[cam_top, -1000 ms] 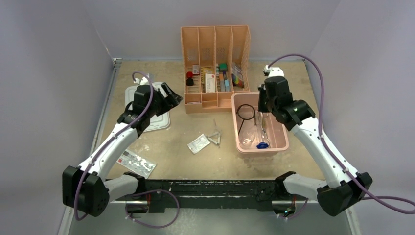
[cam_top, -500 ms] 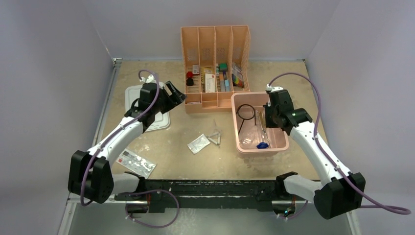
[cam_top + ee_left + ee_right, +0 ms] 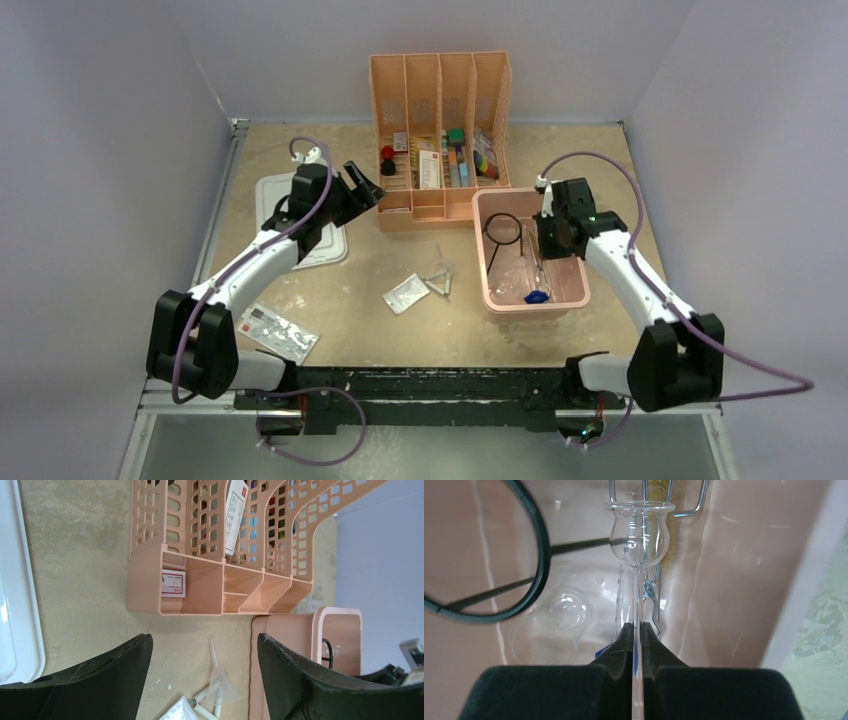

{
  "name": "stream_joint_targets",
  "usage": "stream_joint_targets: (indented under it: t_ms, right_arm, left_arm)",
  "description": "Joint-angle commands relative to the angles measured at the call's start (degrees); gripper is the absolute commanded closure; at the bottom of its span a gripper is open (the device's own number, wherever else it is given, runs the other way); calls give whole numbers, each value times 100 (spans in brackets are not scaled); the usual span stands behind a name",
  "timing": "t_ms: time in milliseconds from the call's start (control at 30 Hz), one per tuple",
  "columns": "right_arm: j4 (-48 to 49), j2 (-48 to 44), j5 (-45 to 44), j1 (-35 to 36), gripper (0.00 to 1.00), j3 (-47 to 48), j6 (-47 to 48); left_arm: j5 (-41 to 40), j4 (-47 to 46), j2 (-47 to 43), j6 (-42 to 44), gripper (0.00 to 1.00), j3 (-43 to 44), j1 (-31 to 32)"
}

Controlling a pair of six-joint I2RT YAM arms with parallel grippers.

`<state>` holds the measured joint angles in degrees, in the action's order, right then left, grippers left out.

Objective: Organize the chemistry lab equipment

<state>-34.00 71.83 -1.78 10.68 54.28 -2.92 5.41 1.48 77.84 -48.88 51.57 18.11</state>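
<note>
My right gripper (image 3: 637, 627) is shut on the thin stem of a clear glass tube with a bulb (image 3: 639, 535), held over the pink bin (image 3: 530, 305). In the bin lie the black wire ring on its rod (image 3: 503, 229), steel tongs (image 3: 538, 262), a blue-capped tube (image 3: 537, 296) and clear glass dishes (image 3: 544, 637). On the table between the arms lie a white triangle (image 3: 440, 283), a clear funnel (image 3: 220, 682) and a clear packet (image 3: 405, 294). My left gripper (image 3: 365, 185) hangs open and empty just left of the peach organizer (image 3: 440, 90).
A white tray (image 3: 270, 195) lies at the left under my left arm. A red-and-white printed packet (image 3: 277, 331) sits near the front left edge. The organizer stands against the back, touching the bin's far left corner.
My left gripper has moved right, towards the organizer, still open. The right wrist has shifted right and nearer over the bin with the glass tube still held.
</note>
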Motion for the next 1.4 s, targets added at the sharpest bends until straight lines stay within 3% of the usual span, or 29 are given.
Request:
stream_joint_targets:
  t_ms: [0, 400, 667, 833, 1100, 1367]
  right_arm:
    - [11, 782, 17, -82, 100, 408, 265]
    - [161, 1584, -472, -310, 100, 600, 685]
    - [133, 1853, -720, -312, 85, 825, 581]
    - [152, 1400, -822, -312, 66, 860, 404]
    - [7, 602, -646, -312, 62, 1283, 140]
    - [325, 83, 513, -202, 55, 1922, -659]
  left_arm:
    - [57, 107, -95, 117, 25, 352, -18]
    - [-67, 885, -152, 704, 24, 770, -18]
    - [-136, 1017, -195, 895, 24, 762, 145]
    - [-137, 966, -222, 806, 24, 728, 149]
    - [-118, 962, -229, 824, 24, 728, 149]
    - [-15, 842, -105, 745, 24, 706, 149]
